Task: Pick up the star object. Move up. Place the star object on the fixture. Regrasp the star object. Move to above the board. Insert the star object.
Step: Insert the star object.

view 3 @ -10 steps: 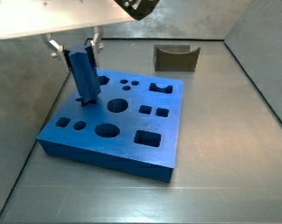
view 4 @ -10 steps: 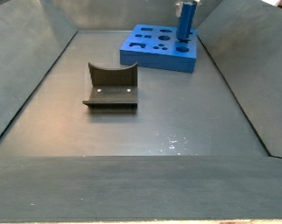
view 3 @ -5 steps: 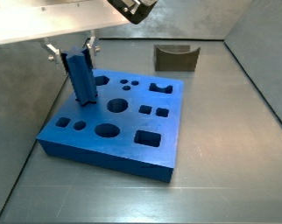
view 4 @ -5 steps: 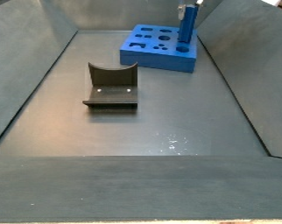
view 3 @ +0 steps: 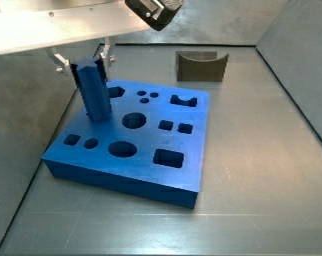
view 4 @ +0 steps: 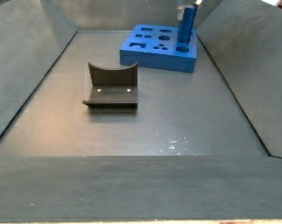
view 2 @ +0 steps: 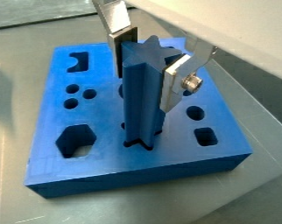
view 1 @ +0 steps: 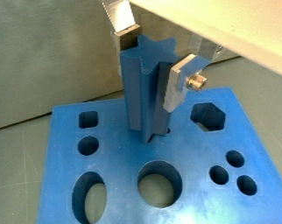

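Observation:
The star object point(view 3: 92, 90), a slim blue star-section peg, stands upright on the board point(view 3: 148, 142) with its lower end at the mouth of the star hole near the board's far left corner. It shows close up in both wrist views point(view 1: 141, 96) point(view 2: 141, 101) and small in a side view point(view 4: 186, 26). My gripper point(view 3: 84, 58) is shut on the peg's top, one silver finger on each side point(view 1: 151, 70) point(view 2: 146, 74). The fixture point(view 3: 200, 66) point(view 4: 110, 87), a dark block with a U notch, stands empty on the floor apart from the board.
The board point(view 4: 167, 59) has several other holes: circles, squares, a hexagon point(view 2: 74, 140) and ovals. Grey metal walls point(view 3: 17, 110) slope up round the floor, close to the board's left side. Open grey floor point(view 4: 144, 131) lies between the fixture and the near edge.
My gripper and the star object have moved down a little. The peg now sits at the mouth of the star hole. The board and fixture have not moved.

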You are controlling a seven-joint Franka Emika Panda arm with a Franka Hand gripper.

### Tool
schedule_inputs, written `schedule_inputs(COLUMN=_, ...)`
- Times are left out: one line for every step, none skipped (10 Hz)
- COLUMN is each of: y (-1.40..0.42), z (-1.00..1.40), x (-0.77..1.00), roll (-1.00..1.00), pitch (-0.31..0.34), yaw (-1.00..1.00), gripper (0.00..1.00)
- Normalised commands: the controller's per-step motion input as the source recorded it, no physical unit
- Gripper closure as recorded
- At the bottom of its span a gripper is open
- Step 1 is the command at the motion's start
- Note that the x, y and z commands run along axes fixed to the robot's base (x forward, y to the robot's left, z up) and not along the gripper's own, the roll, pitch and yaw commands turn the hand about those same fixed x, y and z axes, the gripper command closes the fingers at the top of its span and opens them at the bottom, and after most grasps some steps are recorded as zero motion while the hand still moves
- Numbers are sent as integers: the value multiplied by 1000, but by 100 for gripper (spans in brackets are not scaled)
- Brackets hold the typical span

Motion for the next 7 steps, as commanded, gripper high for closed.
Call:
schedule_inputs(y=271, z=0, x=-26, roll=-263, pitch=-29, yaw=180, gripper=100)
schedule_inputs(y=0, z=-34, x=0, roll=0, pitch=0, yaw=0, gripper=100)
schedule_inputs(y=0, z=-126, x=-111, roll=0, pitch=-17, yaw=9, gripper=100)
schedule_inputs(y=0, z=-54, x=-249, roll=0, pitch=-46, yaw=0, gripper=100)
schedule_inputs(y=0, z=-9, x=-357, roll=0, pitch=-89, yaw=-94, gripper=100)
schedule_inputs(y=0, z=0, x=-126, roll=0, pitch=0, yaw=-114, gripper=100)
schedule_inputs(y=0, z=-17, x=0, roll=0, pitch=0, yaw=0, gripper=100)
